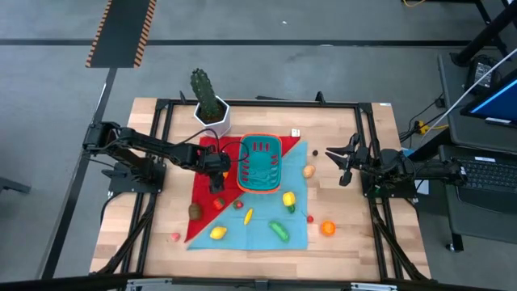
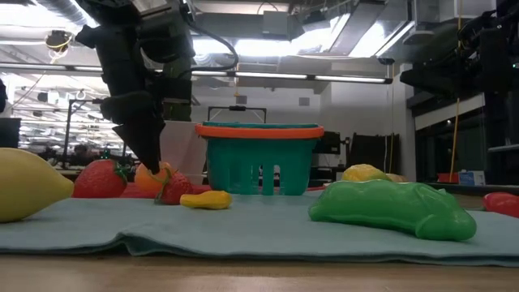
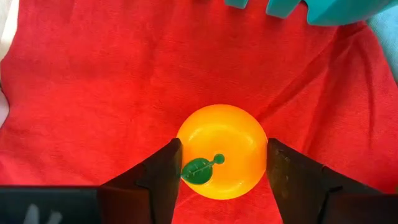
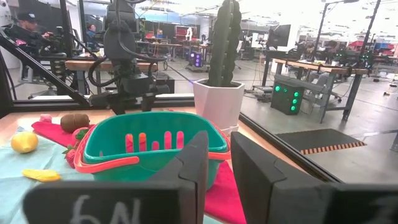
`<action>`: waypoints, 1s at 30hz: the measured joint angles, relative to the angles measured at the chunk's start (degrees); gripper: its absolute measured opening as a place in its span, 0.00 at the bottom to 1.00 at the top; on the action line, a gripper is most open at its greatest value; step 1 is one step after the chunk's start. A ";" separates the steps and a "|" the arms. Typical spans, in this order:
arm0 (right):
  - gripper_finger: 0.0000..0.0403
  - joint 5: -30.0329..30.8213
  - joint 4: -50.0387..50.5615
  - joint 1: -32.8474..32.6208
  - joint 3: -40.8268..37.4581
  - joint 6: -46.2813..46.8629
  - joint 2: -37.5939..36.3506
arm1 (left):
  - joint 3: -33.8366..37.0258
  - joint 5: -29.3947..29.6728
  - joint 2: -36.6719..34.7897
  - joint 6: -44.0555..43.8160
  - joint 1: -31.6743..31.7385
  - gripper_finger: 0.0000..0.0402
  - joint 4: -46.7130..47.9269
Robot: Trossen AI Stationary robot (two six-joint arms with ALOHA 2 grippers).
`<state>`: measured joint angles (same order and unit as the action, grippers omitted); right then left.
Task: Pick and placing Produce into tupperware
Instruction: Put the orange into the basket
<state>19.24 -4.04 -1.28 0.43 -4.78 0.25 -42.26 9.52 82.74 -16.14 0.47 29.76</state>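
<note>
The teal tupperware [image 1: 260, 162] with an orange-red rim stands on the cloths at mid-table; it also shows in the low view [image 2: 261, 158]. My left gripper [image 1: 216, 176] is down on the red cloth [image 3: 93, 81], just left of the container, part open around an orange toy fruit [image 3: 221, 149] with a green leaf. My right gripper [image 1: 342, 166] is nearly closed and empty, hovering right of the container. Other produce lies on the cloths: a yellow pepper [image 1: 288, 198], a green vegetable [image 1: 280, 230], a lemon [image 1: 217, 233], strawberries [image 1: 218, 204] and a brown kiwi [image 1: 195, 211]. My left gripper has the orange fruit between its two fingers, one at each of its round sides [image 3: 186, 146], about its widest part. The fingers come from above, pointing down. The fruit's underside rests on the red cloth, its leaf facing up.
A tall green cactus [image 1: 208, 93] in a white pot stands behind the container at the far left. Another orange fruit [image 1: 327, 228] and a small red piece [image 1: 310, 218] lie on the bare wood at the near right. A black frame [image 1: 367, 162] edges the table.
</note>
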 joint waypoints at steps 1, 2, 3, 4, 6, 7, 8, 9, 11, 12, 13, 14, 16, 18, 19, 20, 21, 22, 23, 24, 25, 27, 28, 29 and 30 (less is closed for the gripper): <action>0.18 -0.02 0.00 -0.02 0.00 0.00 0.00 | 0.00 0.00 0.00 0.00 0.00 0.53 -0.01; 0.18 0.00 0.00 -0.01 0.00 0.00 0.01 | 0.00 0.04 0.00 0.00 0.00 0.54 -0.01; 0.18 0.00 0.00 -0.01 0.00 0.00 0.01 | 0.00 0.08 0.00 0.00 0.00 0.55 -0.01; 0.18 -0.01 0.00 -0.01 0.00 0.00 0.02 | -0.01 0.22 0.00 -0.04 0.00 0.56 -0.01; 0.18 -0.01 0.00 -0.02 0.00 0.00 0.02 | -0.02 0.31 -0.04 -0.20 -0.01 0.58 -0.07; 0.18 0.00 -0.01 -0.01 0.00 0.00 0.02 | -0.02 0.33 -0.04 -0.01 -0.02 0.58 -0.18; 0.18 -0.02 0.00 0.00 0.00 0.00 0.02 | -0.02 0.33 -0.04 0.21 -0.03 0.59 -0.30; 0.18 -0.02 -0.02 -0.02 0.00 0.00 0.01 | -0.02 0.33 -0.04 0.20 -0.04 0.59 -0.40; 0.18 0.00 0.00 -0.02 0.00 0.00 0.00 | -0.02 0.33 -0.04 0.20 -0.02 0.59 -0.62; 0.18 -0.01 0.00 -0.02 0.00 0.00 0.01 | -0.02 0.33 -0.04 0.20 -0.02 0.59 -0.67; 0.18 -0.01 -0.01 -0.02 0.00 0.00 0.01 | -0.02 0.33 -0.04 0.14 -0.02 0.59 -0.70; 0.18 -0.01 -0.01 -0.02 0.00 0.00 0.00 | -0.02 0.33 -0.04 0.11 -0.05 0.59 -0.70; 0.18 -0.01 0.00 -0.01 0.00 0.00 0.02 | -0.02 0.35 -0.04 0.15 -0.13 0.59 -0.79; 0.18 -0.02 -0.01 -0.01 0.00 0.00 0.00 | -0.02 0.34 -0.04 0.17 -0.13 0.59 -0.82; 0.18 0.00 -0.01 -0.01 0.00 0.00 0.00 | -0.02 0.33 -0.04 0.15 -0.13 0.59 -0.84; 0.18 0.00 0.00 0.00 0.00 0.00 0.00 | -0.02 0.34 -0.04 0.17 -0.12 0.59 -0.85; 0.18 -0.01 -0.02 -0.02 0.00 0.00 0.00 | -0.02 0.33 -0.04 0.17 -0.13 0.59 -0.84; 0.18 -0.01 0.00 -0.01 0.00 0.00 0.01 | -0.02 0.33 -0.04 0.17 -0.13 0.59 -0.84; 0.18 -0.01 0.00 0.00 0.00 0.00 0.00 | -0.02 0.33 -0.04 0.15 -0.12 0.59 -0.81; 0.18 -0.02 0.00 0.00 0.00 0.00 0.00 | -0.02 0.34 -0.04 0.15 -0.13 0.59 -0.81; 0.18 0.00 0.00 -0.02 0.00 0.00 0.00 | -0.02 0.33 -0.04 0.15 -0.13 0.60 -0.80; 0.18 -0.01 0.00 -0.01 0.00 0.00 0.02 | -0.04 0.33 -0.07 0.15 -0.13 0.61 -0.74; 0.18 -0.02 -0.01 0.00 0.00 0.00 0.00 | -0.04 0.30 -0.07 0.14 -0.13 0.62 -0.64; 0.18 -0.02 -0.01 0.00 0.00 0.00 0.01 | -0.04 0.20 -0.07 0.13 -0.13 0.63 -0.40; 0.18 -0.01 0.00 -0.02 0.00 0.00 0.00 | -0.04 0.00 -0.04 0.13 -0.13 0.64 -0.15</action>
<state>19.24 -4.04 -1.30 0.43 -4.78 0.26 -42.30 9.52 82.70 -16.01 0.34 29.61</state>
